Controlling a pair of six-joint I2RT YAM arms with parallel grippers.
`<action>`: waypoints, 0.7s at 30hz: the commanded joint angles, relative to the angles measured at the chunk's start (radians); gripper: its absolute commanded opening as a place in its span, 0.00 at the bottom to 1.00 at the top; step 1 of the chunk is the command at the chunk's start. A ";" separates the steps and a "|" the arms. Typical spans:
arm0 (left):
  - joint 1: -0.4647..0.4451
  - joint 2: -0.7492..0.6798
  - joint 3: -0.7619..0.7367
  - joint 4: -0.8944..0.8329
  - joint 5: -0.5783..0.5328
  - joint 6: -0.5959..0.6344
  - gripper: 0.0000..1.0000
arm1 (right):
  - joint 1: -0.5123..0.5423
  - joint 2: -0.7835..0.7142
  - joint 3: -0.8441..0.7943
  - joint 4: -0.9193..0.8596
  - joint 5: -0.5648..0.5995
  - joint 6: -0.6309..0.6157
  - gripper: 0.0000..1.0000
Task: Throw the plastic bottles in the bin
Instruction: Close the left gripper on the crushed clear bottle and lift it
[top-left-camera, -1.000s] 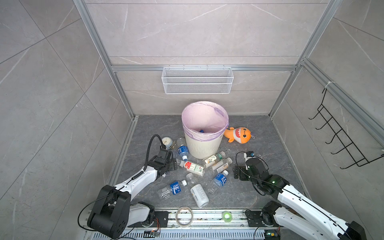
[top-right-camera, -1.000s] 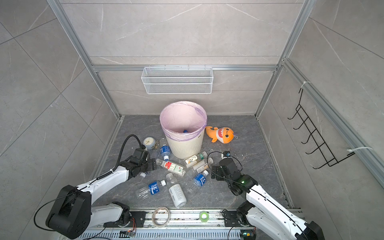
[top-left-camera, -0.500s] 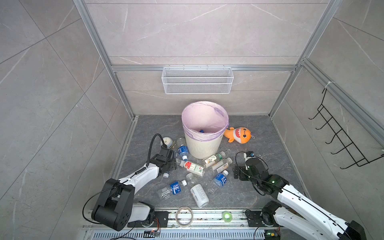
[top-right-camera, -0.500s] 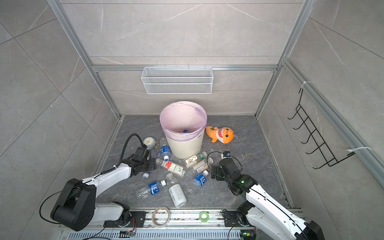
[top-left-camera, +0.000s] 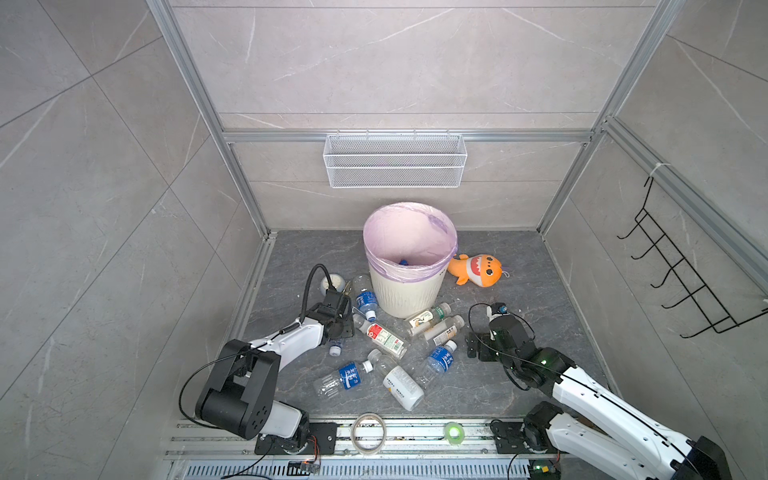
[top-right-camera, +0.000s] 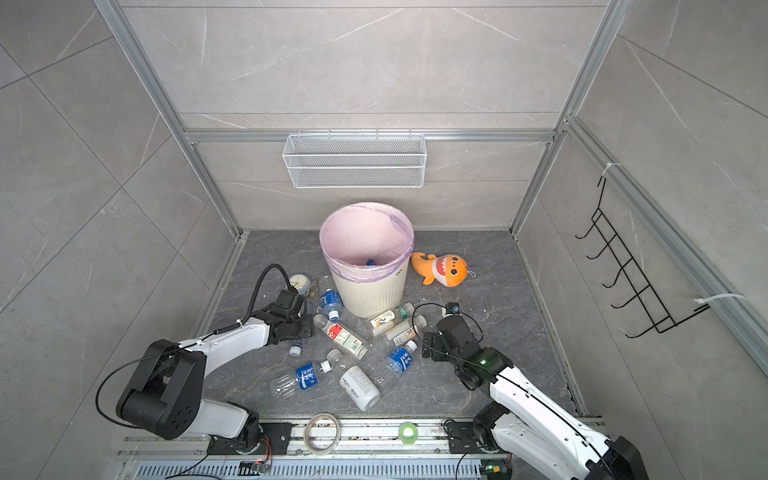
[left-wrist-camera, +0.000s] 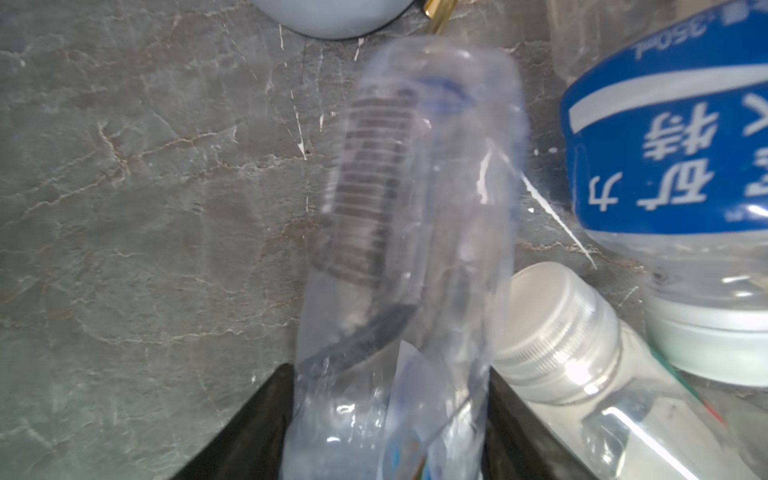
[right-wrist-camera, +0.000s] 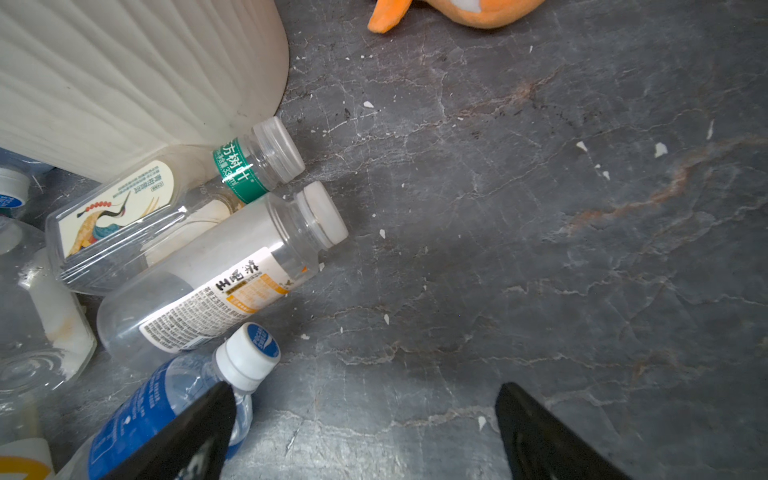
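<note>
The bin (top-left-camera: 405, 295) stands mid-floor, with several plastic bottles (top-left-camera: 384, 334) lying before it in both top views. Low at its left, my left gripper (top-left-camera: 341, 306) is shut on a crushed clear bottle (left-wrist-camera: 415, 228). In the left wrist view both black fingers (left-wrist-camera: 257, 424) press that bottle's sides. A blue-labelled bottle (left-wrist-camera: 665, 145) and a white-capped one (left-wrist-camera: 552, 332) lie right beside it. My right gripper (right-wrist-camera: 365, 424) stands open over bare floor. Another blue-labelled bottle (right-wrist-camera: 166, 399) lies against one of its fingers. A crane-labelled bottle (right-wrist-camera: 124, 216) and a beige-labelled bottle (right-wrist-camera: 216, 286) lie by the bin wall (right-wrist-camera: 124, 75).
An orange plush shark (top-left-camera: 476, 270) lies right of the bin and a round clock (top-left-camera: 332, 284) just beyond the left gripper. A wire basket (top-left-camera: 395, 160) hangs on the back wall, a black rack (top-left-camera: 681, 282) on the right wall. Tape rolls (top-left-camera: 368, 432) sit on the front rail.
The left gripper's jaws have closed in on the clear bottle and the arm has shifted slightly. The right arm has not moved.
</note>
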 joint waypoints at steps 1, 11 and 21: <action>0.005 0.018 0.039 -0.022 0.018 0.027 0.61 | -0.001 0.004 0.014 0.007 0.020 0.014 1.00; 0.005 -0.002 0.033 -0.019 0.037 0.037 0.51 | -0.001 0.001 0.012 0.007 0.020 0.015 1.00; 0.002 -0.244 -0.100 0.076 0.073 0.055 0.50 | -0.001 -0.007 0.009 0.007 0.018 0.015 1.00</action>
